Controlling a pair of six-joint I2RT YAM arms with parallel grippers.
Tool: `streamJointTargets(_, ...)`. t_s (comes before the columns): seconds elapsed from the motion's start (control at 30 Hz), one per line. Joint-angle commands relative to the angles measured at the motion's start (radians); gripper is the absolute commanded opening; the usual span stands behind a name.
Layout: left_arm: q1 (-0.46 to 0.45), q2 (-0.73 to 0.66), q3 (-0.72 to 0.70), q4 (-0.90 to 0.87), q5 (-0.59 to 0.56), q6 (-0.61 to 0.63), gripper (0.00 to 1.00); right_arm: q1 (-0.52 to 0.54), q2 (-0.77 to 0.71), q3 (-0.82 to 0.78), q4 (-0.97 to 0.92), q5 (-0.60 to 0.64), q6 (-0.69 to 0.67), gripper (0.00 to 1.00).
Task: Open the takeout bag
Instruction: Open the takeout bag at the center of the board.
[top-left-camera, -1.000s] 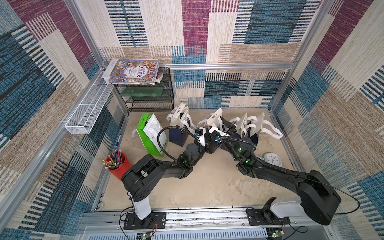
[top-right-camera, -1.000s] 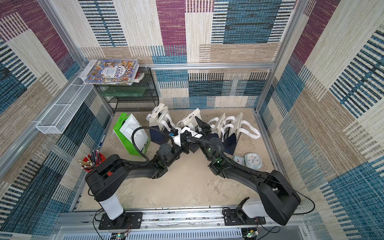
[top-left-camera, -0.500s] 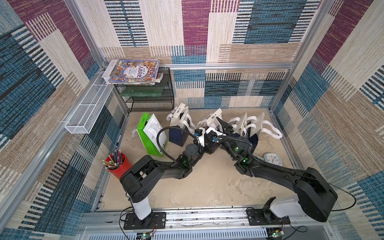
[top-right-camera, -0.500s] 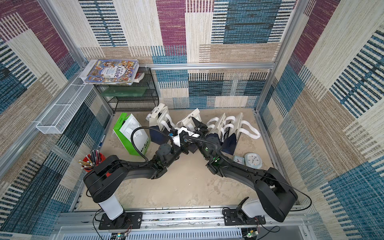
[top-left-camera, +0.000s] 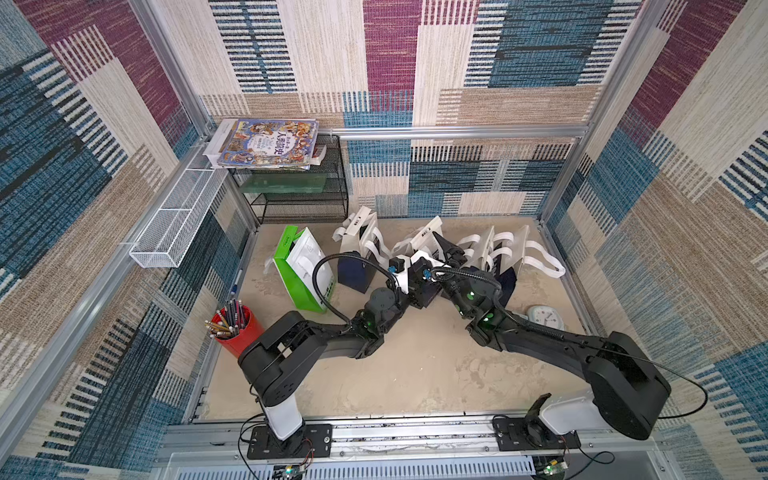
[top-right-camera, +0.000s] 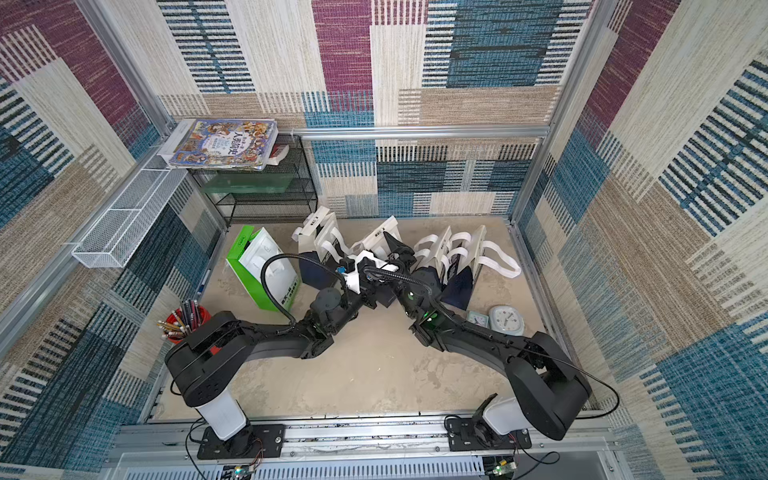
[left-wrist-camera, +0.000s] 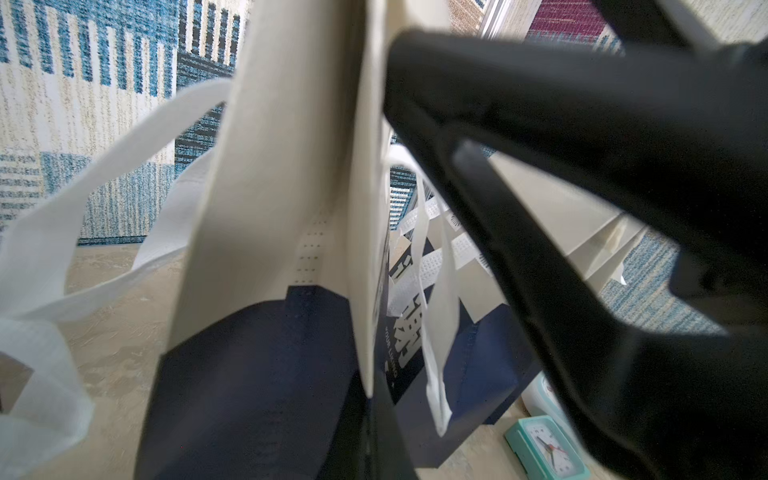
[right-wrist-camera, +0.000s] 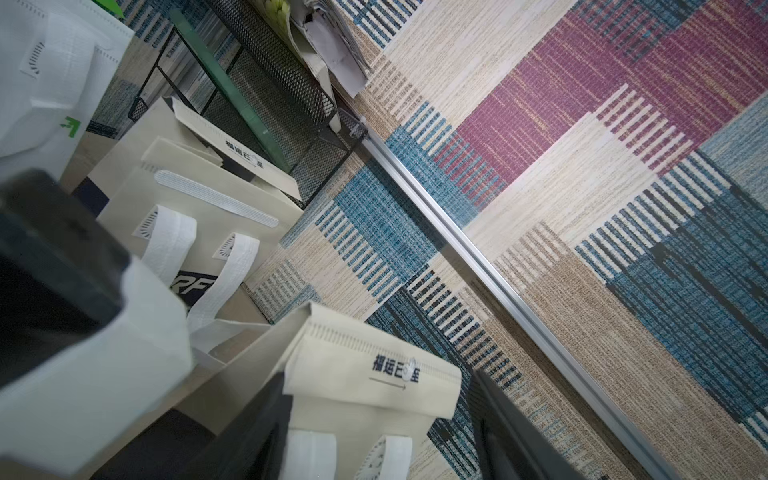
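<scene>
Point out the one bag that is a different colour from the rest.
The green-and-white bag, nearest the red pencil cup; the other bags are all cream over navy.

The takeout bag (top-left-camera: 426, 243) stands mid-row between other bags (top-left-camera: 505, 249) (books (top-left-camera: 266, 143) atop the rack (top-left-camera: 299, 208) behind-left), a clock (top-left-camera: 545, 318) front-right.

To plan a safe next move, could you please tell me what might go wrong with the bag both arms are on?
1. The left gripper seems shut on just a thin panel edge of the middle takeout bag; a pull may slip it free.
2. The right gripper is open, fingers either side of the top flap; closing askew could miss it.
3. The neighbouring bags stand close; their white handles could snag.
</scene>
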Motion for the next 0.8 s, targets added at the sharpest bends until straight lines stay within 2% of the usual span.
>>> streamJointTargets(0.0,-0.003,-0.006,0.001,0.009,-0.013,0.049,0.0,0.002,0.005,0.013,0.021,0.016,0.002,0.71)
streamJointTargets(0.43,-0.005,-0.017,-0.003,-0.003,-0.024,0.06,0.0,0.02,0.04,0.021,-0.012,0.05,-0.052,0.68)
streamJointTargets(0.77,-0.009,-0.015,-0.002,-0.011,-0.023,0.067,0.0,0.022,0.059,0.048,0.014,0.07,-0.041,0.67)
